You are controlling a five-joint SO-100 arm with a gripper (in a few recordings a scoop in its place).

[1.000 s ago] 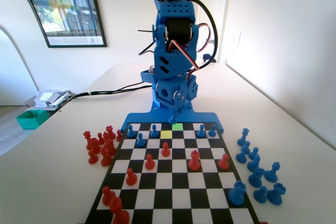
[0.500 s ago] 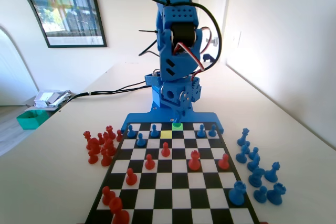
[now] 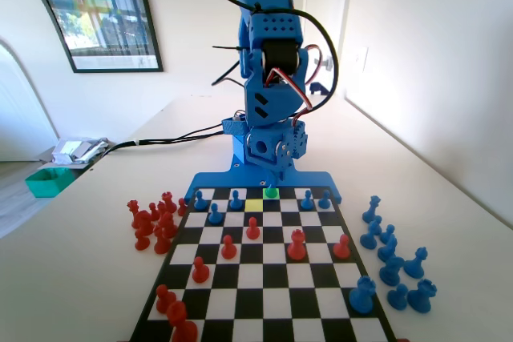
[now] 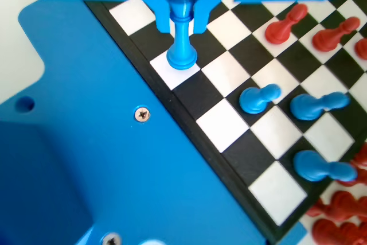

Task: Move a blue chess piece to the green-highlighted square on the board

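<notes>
The tall blue chess piece (image 4: 182,27) stands upright with its base on a back-row square next to the board's (image 4: 221,125) black rim. My gripper (image 4: 182,4) hangs over it, its two jaws shut on the piece's knobbed top. In the fixed view the gripper (image 3: 271,175) is low at the far end of the board (image 3: 264,278), and the blue chess piece (image 3: 271,191) sits on the green-highlighted square (image 3: 276,196), covering most of it.
A yellow square (image 3: 253,205) lies just in front and left of the green one. Blue pawns (image 3: 236,198) stand in the far rows, red pieces (image 3: 296,244) mid-board. Red pieces (image 3: 152,222) are heaped left of the board, blue ones (image 3: 393,258) on its right.
The arm has swung a little to the right and come down. The blue piece in the gripper has gone from above the green square to resting on it.
</notes>
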